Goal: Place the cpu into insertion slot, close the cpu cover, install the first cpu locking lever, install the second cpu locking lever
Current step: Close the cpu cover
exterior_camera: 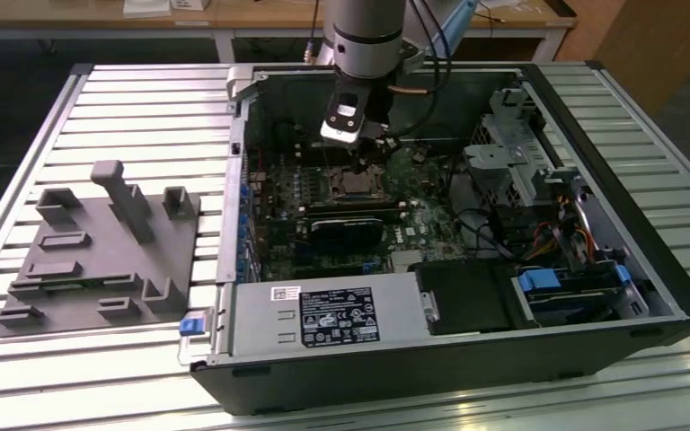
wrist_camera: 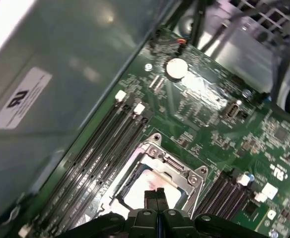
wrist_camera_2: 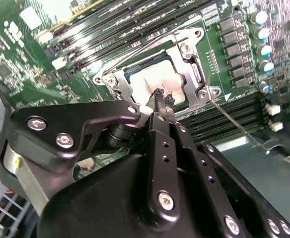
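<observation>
The gripper (wrist_camera_2: 161, 99) is hovering just over the seated cpu (wrist_camera_2: 146, 82), jaws clenched on nothing — it is probably handling light, stiff, fragile; hold its edges only.

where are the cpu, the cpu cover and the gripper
cpu (wrist_camera_2: 145, 84), second wrist view, its pale metal top
cpu cover (wrist_camera_2: 189, 62), second wrist view, silvery frame edge
gripper (wrist_camera_2: 161, 95), second wrist view, between its fingertips
</observation>
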`<state>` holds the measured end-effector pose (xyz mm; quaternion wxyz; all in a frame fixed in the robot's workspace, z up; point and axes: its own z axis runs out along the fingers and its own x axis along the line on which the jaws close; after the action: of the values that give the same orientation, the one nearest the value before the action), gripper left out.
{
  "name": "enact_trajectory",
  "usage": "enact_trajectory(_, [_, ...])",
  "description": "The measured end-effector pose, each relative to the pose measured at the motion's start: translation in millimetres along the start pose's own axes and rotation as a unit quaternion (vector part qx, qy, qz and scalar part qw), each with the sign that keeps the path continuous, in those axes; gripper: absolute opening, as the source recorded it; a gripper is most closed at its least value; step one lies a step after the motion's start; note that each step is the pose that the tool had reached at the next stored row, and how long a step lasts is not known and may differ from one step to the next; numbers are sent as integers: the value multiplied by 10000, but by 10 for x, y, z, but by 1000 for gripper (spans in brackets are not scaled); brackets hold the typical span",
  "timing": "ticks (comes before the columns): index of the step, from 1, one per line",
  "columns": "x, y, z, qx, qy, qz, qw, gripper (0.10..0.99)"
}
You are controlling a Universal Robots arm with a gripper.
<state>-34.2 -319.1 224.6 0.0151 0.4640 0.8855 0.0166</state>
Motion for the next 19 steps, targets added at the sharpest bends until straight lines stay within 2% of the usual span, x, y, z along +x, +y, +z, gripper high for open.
enact_trajectory(5, [0,0,1,-5,19,-452,9990,106])
enact_trajectory(10, [0,0,2,-8,37,-909,9959,106])
enact_trajectory(14, [0,0,2,-11,51,-1265,9919,106])
enact_trajectory(16, [0,0,3,-13,58,-1449,9894,106])
enact_trajectory(18, [0,0,4,-13,65,-1673,9859,106])
enact_trajectory(19, [0,0,4,-13,67,-1747,9846,106])
